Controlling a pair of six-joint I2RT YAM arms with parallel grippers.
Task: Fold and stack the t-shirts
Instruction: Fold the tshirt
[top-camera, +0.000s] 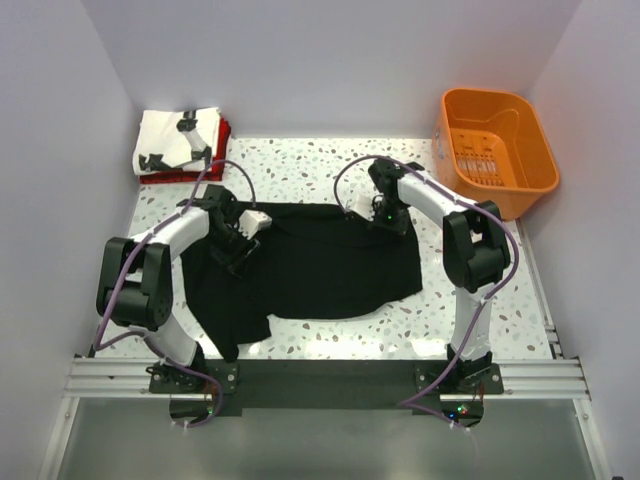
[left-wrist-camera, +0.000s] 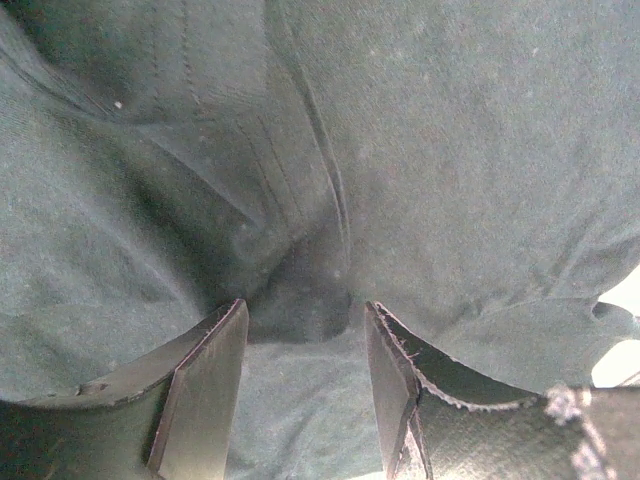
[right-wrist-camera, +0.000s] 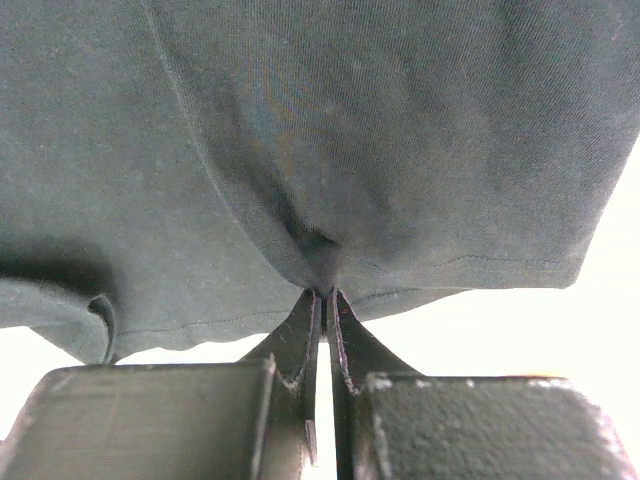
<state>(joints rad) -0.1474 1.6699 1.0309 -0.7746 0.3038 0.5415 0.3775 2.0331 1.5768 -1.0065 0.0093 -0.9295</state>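
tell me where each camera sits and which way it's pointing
top external: above and behind the bases, looking down at the table; both arms, black t-shirt, orange basket show.
left wrist: on the left arm, facing down onto black cloth; open left fingers show.
right wrist: facing the shirt's hem; right fingers pinch it shut.
All three share the black t-shirt.

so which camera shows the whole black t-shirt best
Top external: only it shows the whole black t-shirt, spread across the table. Left wrist shows just wrinkled cloth between the open fingers of the left gripper; right wrist shows a fold near the hem pinched in the shut right gripper.
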